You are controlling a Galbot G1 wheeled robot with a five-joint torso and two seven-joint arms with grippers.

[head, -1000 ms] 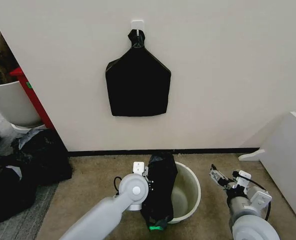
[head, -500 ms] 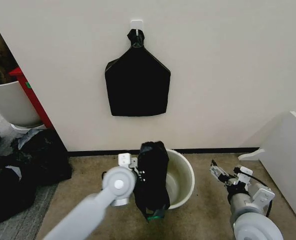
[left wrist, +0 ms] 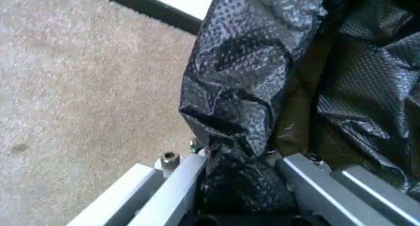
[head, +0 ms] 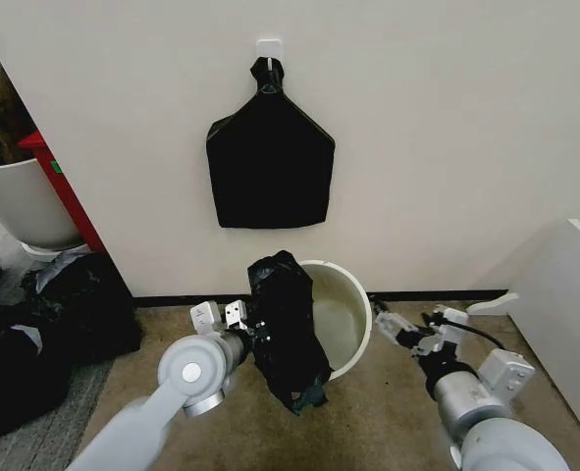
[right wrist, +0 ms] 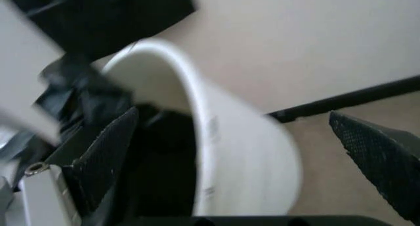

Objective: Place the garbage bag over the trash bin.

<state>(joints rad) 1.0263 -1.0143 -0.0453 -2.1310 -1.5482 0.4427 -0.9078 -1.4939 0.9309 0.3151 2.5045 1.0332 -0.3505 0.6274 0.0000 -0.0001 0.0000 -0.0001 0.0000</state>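
A: Where does the garbage bag sit at this moment?

B: It hangs bunched against the left side of the trash bin, draped over that stretch of the rim. The left gripper has its two fingers pinched on a fold of the film; the left wrist view shows the black plastic squeezed between them.

A: And the bin itself?

B: It is off the carpet and tipped, its mouth turned toward the robot's right. The left arm seems to carry it by bag and rim together, though whether the rim is inside the pinch cannot be told.

A: Why is the right arm so near?

B: The right gripper hovers just beside the bin's right wall with its fingers spread wide; the right wrist view shows the two dark pads standing either side of the white wall. Probably it is there to steady the bin, or to take the far edge of the bag.

A: So the bag is not over the bin?

B: Not yet. It covers one side only.
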